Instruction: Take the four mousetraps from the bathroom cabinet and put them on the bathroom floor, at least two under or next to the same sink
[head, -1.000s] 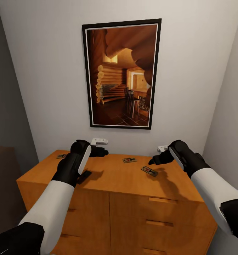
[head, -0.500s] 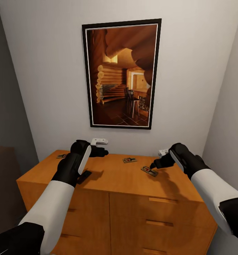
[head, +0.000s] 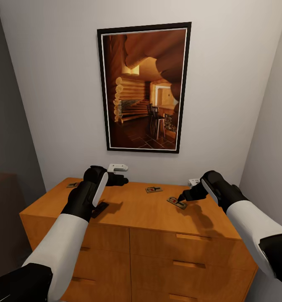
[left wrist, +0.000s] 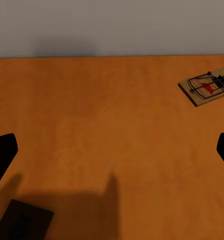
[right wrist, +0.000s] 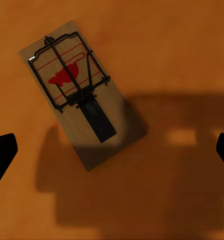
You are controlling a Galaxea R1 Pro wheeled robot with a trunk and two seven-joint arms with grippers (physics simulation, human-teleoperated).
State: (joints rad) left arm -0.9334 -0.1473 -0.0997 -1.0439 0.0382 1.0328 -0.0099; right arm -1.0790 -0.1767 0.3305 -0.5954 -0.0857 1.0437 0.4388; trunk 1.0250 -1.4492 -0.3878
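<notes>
The orange-brown cabinet (head: 132, 214) stands against the wall with mousetraps on its flat top. One mousetrap (head: 177, 202) lies just below my right gripper (head: 187, 191), which hangs open over it; the right wrist view has this mousetrap (right wrist: 82, 95) between the spread fingers of the right gripper (right wrist: 112, 150), off to one side. Another mousetrap (head: 153, 189) lies mid-top near the wall, also in the left wrist view (left wrist: 204, 87). A third mousetrap (head: 73, 184) sits at the far left back corner. A dark flat slab (head: 100, 208) lies under my left forearm. My left gripper (head: 118, 174) hovers open, holding nothing.
A large framed picture (head: 144, 88) hangs on the wall above the cabinet. A side wall (head: 271, 159) stands close on the right, and a darker wall (head: 6, 138) is on the left. Drawer fronts with bar handles (head: 189, 264) face me.
My right gripper has come down and slightly forward, closer to the mousetrap under it. The left arm and the mousetraps have not moved.
</notes>
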